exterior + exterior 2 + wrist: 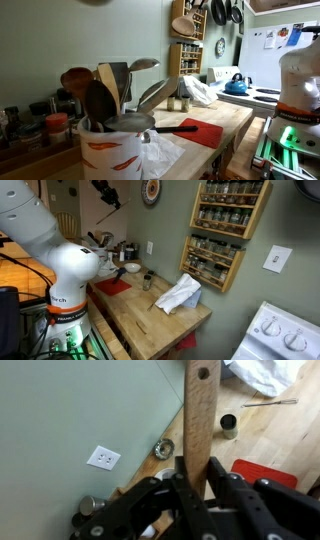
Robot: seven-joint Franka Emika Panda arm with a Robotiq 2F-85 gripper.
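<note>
Wooden handle: a flat, pale-brown utensil handle [200, 420] with a round hole near its free end. It is straight, the grain runs lengthwise, and it stands upright between the fingers in the wrist view.
Working end: hidden behind the gripper, so I cannot tell whether it is a spoon or a spatula.
Gripper: the gripper [195, 485] is clenched on the handle, with one dark finger pressed against each narrow edge and no gap showing.
Where it is: held high in the air, well above the counter [150, 320]. In an exterior view the gripper [108, 195] sits near the top of the frame, close to the green wall.
Step in hand: judging by the height and the firm grip, this looks like the carry stage, with the utensil lifted clear and resting on nothing.
Below: a red mat [265, 472], a small jar [229, 427] and a white cloth [178, 295] lie on the counter. An outlet [103, 457] is on the wall.
Crock: a white crock [110, 150] packed with spoons and spatulas stands at the counter's near end in an exterior view, apart from the held utensil.
Next move calls for: probably a steady grip that keeps the long handle from swinging. Any descent needs room from the wall and the jar, and the piece should stay upright so it does not twist between the fingers.
Handling: the wood is light and stiff, but the smooth narrow edges could let it pivot under a side knock.
</note>
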